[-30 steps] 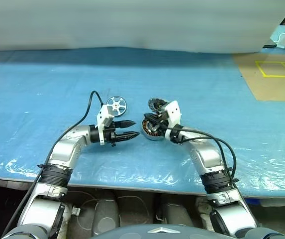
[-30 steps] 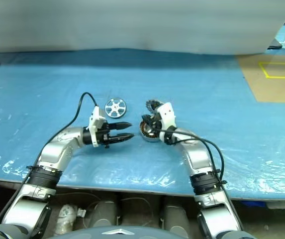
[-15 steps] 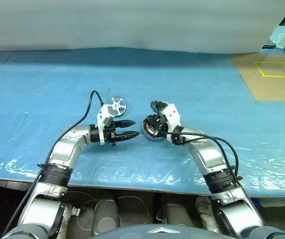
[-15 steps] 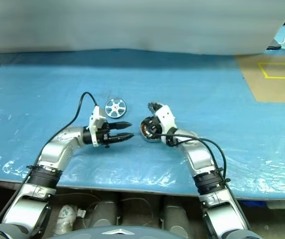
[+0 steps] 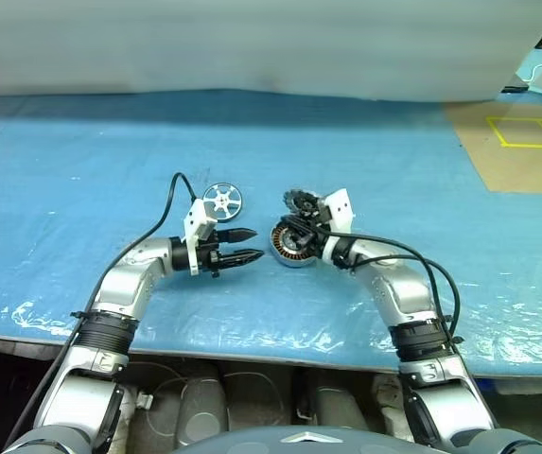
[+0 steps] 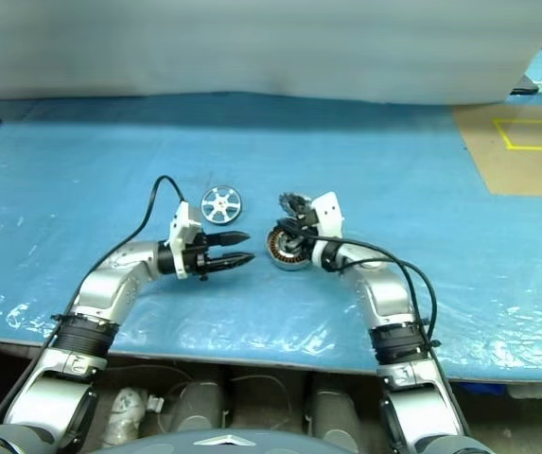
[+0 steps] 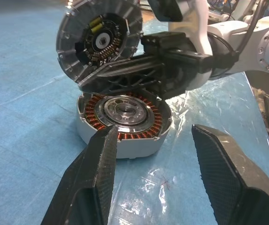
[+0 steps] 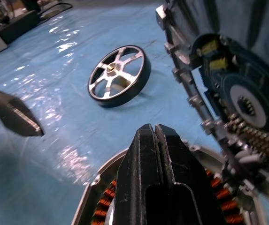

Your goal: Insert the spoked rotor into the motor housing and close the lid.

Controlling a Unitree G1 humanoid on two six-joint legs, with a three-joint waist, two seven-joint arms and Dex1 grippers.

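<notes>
The spoked rotor (image 5: 221, 200), a shiny silver wheel, lies flat on the blue table behind my left gripper (image 5: 259, 243). That gripper is open, level and empty, pointing at the motor housing (image 5: 291, 246) a short way off. The housing (image 7: 122, 117) shows its ring of copper windings. The ribbed lid (image 7: 99, 40) stands tilted up over the housing's far edge. My right gripper (image 5: 294, 230) is shut, its fingers (image 7: 125, 77) lying between the raised lid and the housing. The right wrist view shows the rotor (image 8: 118, 77) beyond the shut fingertips and the lid (image 8: 228, 93) close beside them.
A blue plastic sheet (image 5: 81, 170) covers the table, with its front edge near my arms. A brown board with yellow tape marks (image 5: 521, 132) lies at the far right. A white wall (image 5: 252, 47) closes the back.
My right wrist has shifted slightly to the right and tilted, fingers still under the lid. The left arm, rotor and housing have not moved.
</notes>
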